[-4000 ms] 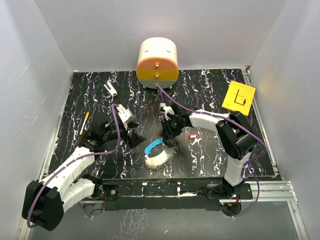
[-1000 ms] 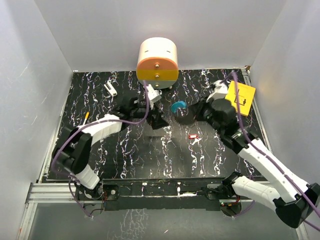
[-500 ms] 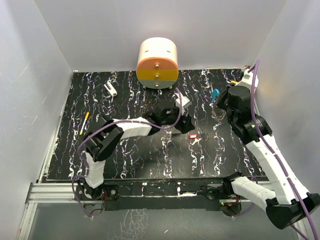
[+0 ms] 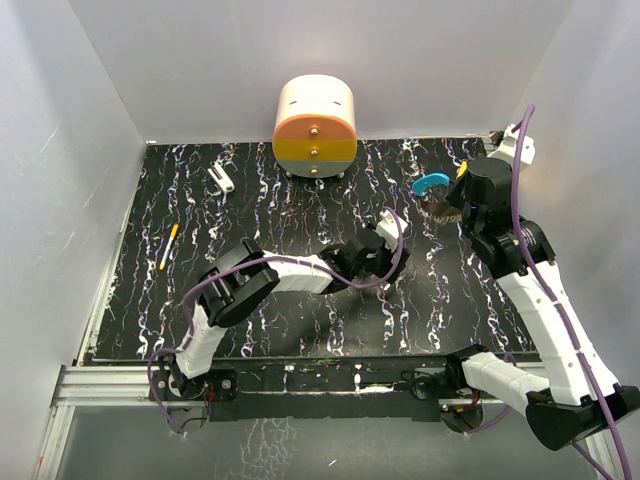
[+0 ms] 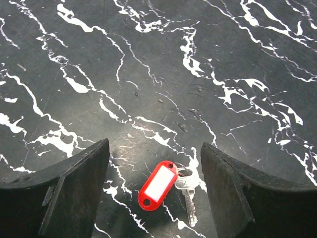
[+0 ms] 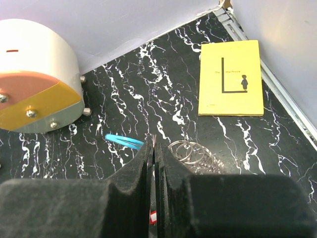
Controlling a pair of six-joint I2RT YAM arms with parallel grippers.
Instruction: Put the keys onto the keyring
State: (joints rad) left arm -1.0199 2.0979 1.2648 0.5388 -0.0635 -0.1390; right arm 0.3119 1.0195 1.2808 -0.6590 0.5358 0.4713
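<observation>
Your left fingers stand released, one on each side of the keys; the keys are a red oblong tag joined to a small metal key, lying flat on the black marbled bench; neither finger touches them. From above you see the left arm stretched low across the bench to right of centre, its wrist covering that spot.

Your right fingers are clenched on the keyring; its thin edge is pinched between them, with the blue band sticking out on one side and the ribbed coil on the other. The right arm holds the keyring raised off the bench towards the far right corner, well apart from the keys. The yellow card lies on the bench beyond the coil; the cream-and-orange drum stands at the far edge in the middle.
</observation>
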